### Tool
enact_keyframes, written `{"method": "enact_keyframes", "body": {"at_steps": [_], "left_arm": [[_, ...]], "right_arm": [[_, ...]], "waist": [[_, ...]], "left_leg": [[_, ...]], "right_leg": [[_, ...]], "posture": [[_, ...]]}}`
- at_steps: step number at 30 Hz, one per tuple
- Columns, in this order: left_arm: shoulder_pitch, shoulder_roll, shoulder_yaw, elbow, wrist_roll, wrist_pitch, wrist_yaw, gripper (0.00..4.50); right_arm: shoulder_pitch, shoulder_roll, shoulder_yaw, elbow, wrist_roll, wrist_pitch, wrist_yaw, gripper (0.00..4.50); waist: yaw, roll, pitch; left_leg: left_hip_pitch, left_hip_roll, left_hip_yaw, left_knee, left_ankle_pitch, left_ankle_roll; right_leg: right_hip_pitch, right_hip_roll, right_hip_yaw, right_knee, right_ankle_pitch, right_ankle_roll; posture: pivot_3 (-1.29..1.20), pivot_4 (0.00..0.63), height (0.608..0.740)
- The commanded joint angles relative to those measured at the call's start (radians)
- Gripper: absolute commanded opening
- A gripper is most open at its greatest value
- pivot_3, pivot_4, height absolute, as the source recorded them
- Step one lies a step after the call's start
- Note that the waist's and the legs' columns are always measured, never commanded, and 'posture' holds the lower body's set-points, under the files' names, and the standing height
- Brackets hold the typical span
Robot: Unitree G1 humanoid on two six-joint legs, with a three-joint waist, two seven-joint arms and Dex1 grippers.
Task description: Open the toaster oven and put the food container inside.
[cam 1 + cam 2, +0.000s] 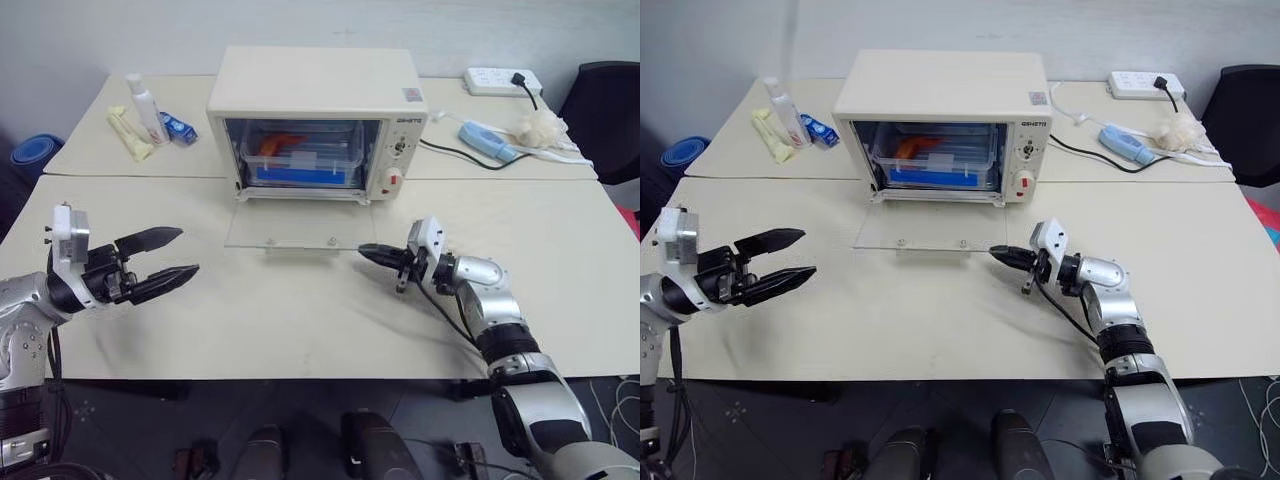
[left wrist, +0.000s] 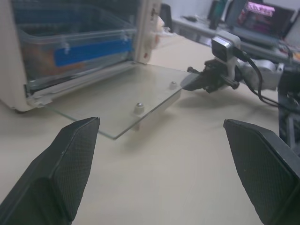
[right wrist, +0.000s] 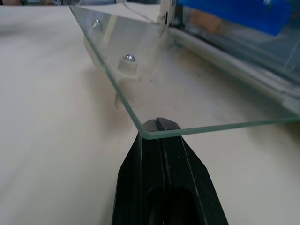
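The cream toaster oven [image 1: 315, 90] stands at the back of the table with its glass door [image 1: 290, 225] folded down level, a little above the table. Inside it sits the food container [image 1: 300, 155], clear with a blue strip and orange food. My left gripper [image 1: 188, 252] hovers to the left of the door, open and empty, its wide-spread fingers [image 2: 70, 159] pointing toward the oven. My right gripper [image 1: 366, 250] is shut on nothing, and its tip [image 3: 159, 124] sits right at the front right corner of the glass door.
Beside the oven on the left are a white bottle [image 1: 147, 108], a yellow packet [image 1: 130, 135] and a small blue box [image 1: 180, 128]. A power strip [image 1: 502, 80], a cable and a blue device [image 1: 487, 140] lie at the back right. A black chair [image 1: 605, 110] stands far right.
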Motion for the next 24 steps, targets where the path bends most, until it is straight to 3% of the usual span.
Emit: {"method": "enact_keyframes", "body": {"at_steps": [1, 8, 12, 16, 24], "left_arm": [[-0.032, -0.026, 0.083, -0.053, -0.110, 0.059, 0.097, 4.49], [-0.116, -0.038, 0.096, -0.006, -0.159, 0.093, 0.168, 4.49], [-0.121, -0.004, 0.048, 0.040, -0.085, 0.028, 0.106, 4.49], [-0.084, 0.036, -0.018, 0.108, 0.082, -0.166, 0.044, 4.50], [0.132, 0.063, -0.034, 0.159, 0.269, -0.459, -0.010, 4.50]], "right_arm": [[-0.023, 0.024, -0.061, -0.120, 0.097, 0.029, -0.009, 0.00], [-0.108, 0.106, -0.155, -0.274, 0.259, 0.170, -0.128, 0.00], [-0.088, 0.058, -0.145, -0.365, 0.268, 0.261, -0.119, 0.00], [0.034, -0.060, -0.103, -0.514, 0.255, 0.322, -0.019, 0.78], [0.302, -0.270, -0.029, -0.623, 0.145, 0.217, 0.166, 3.44]], "waist": [[0.001, 0.000, 0.000], [-0.001, 0.000, 0.000], [0.000, 0.000, 0.000], [0.010, 0.000, 0.000], [0.015, 0.000, 0.000]], "left_leg": [[0.000, 0.000, 0.000, 0.000, 0.000, 0.000], [0.000, 0.000, -0.001, 0.001, 0.000, -0.001], [0.000, 0.000, -0.001, -0.001, 0.001, -0.002], [-0.001, -0.001, -0.002, -0.001, 0.000, -0.001], [-0.001, -0.001, 0.001, -0.002, -0.001, 0.001]], "right_leg": [[0.000, 0.000, 0.000, 0.000, 0.000, 0.000], [0.000, 0.000, -0.001, 0.001, 0.000, 0.000], [-0.001, 0.000, -0.001, 0.001, 0.000, 0.000], [0.000, -0.001, -0.002, -0.001, 0.000, 0.000], [0.000, -0.001, 0.000, -0.008, 0.000, 0.000]], "posture": [[0.00, 0.150, 0.740], [0.00, 0.150, 0.740], [0.00, 0.150, 0.740], [0.00, 0.150, 0.740], [0.00, 0.150, 0.740]]}}
